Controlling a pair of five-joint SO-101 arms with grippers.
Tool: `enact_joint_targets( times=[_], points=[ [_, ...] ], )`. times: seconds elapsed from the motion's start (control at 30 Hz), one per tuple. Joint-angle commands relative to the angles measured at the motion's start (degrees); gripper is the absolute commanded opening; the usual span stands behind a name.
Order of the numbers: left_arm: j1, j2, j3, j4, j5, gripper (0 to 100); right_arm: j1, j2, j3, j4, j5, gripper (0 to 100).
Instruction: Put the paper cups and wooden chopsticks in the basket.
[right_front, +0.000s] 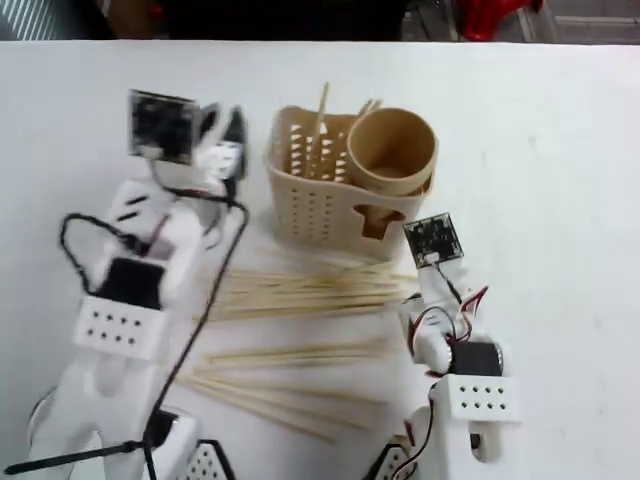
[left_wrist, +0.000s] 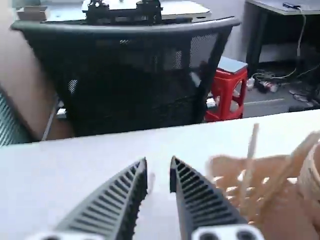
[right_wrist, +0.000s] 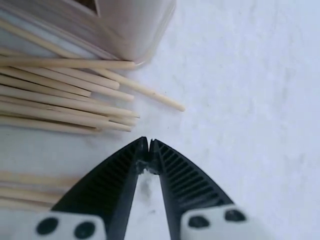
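Observation:
A cream basket stands at the table's middle with a tan paper cup and a few upright chopsticks inside. Many wooden chopsticks lie flat in front of it, and a second pile lies nearer the front. My left gripper hovers left of the basket, fingers slightly open and empty. My right gripper is shut and empty, low over the table just right of the chopstick ends, near the basket's corner.
The left arm's body and its black cable sit left of the chopsticks. The right arm's base is at the front right. Bare white table extends right of the basket. A black chair stands beyond the far edge.

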Motion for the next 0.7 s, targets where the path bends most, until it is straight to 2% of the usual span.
enact_joint_targets(
  times=[0.0,0.17,0.23,0.3,0.4,0.53,0.67],
  points=[
    [-7.1,-1.5,-0.2,6.5,-0.2,10,0.0,-0.7,-0.3,-1.0,-0.1,1.8],
    [-13.8,8.9,-0.4,13.4,2.0,10,3.8,-0.7,-1.6,-2.5,0.4,1.8],
    [-15.4,14.4,-0.4,14.6,5.0,10,6.1,-0.7,-4.0,-0.1,5.5,1.8],
    [-15.7,19.8,-0.6,13.8,6.3,10,4.9,-0.2,-6.9,3.8,11.1,1.8],
    [-15.8,26.7,-0.6,9.8,6.1,10,-3.2,-0.1,-10.7,11.5,16.8,1.8],
    [-16.0,33.9,-0.9,4.1,6.1,10,-16.6,2.7,-18.3,20.3,19.9,1.9],
    [-21.1,38.4,-4.8,3.3,6.0,10,-30.5,14.1,-26.0,27.6,22.2,3.8]
  ],
)
